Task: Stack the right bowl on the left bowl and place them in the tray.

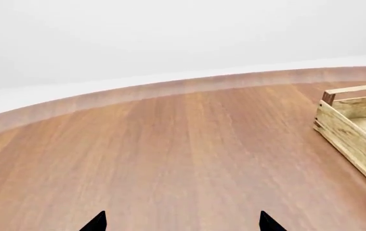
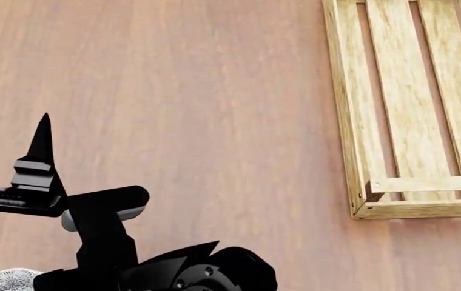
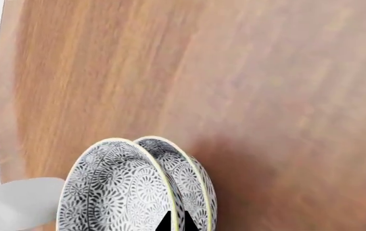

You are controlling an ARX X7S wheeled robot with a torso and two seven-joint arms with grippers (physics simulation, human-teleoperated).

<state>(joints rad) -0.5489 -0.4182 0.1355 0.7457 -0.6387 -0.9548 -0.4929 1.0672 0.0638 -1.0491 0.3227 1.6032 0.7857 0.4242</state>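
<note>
Bowls (image 3: 138,187) are already nested, one inside the other, patterned grey-white with a pale yellowish rim. In the right wrist view the right gripper (image 3: 173,222) shows one dark fingertip at the stack's rim; looks like a rim pinch, but the other finger is hidden, so I can't tell whether it's clamped. The stack sits tilted toward that camera, above the wooden table (image 3: 267,96), which fits a lift by the rim rather than a rest on the surface. My read: stacking is done, the carry to the tray is what's left.

Tray (image 2: 409,121), the slatted light-wood crate, lies at the right of the head view, nothing in it where visible. A sliver of bowl pattern shows at that view's bottom left, well apart from the tray.

Left gripper (image 1: 181,222) has its tips spread, holding nothing, over bare table far from the tray.

No writing, brand or label readable anywhere.
</note>
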